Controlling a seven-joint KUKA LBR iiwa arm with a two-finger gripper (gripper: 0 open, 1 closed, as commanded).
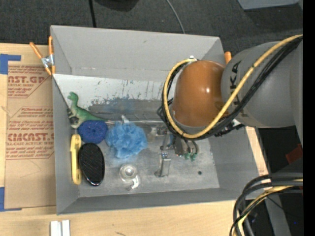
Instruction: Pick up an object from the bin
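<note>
The arm (197, 97) reaches into the grey bin (64, 181) from its right edge. Its claw (165, 161) hangs low over bare floor near the middle; I cannot tell whether it is open or closed. A light-blue mesh puff (127, 139) lies just beside the claw, towards the left edge. A black brush (92, 164) lies by the left edge, and a small clear cup (129, 173) lies near the lower edge.

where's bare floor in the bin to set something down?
Front right corner of the bin floor, between the gripper and the right wall. Also the scuffed strip along the back, behind the light blue mesh puff. Left is crowded: green dinosaur, blue round thing, black oval brush, clear cup.
</note>
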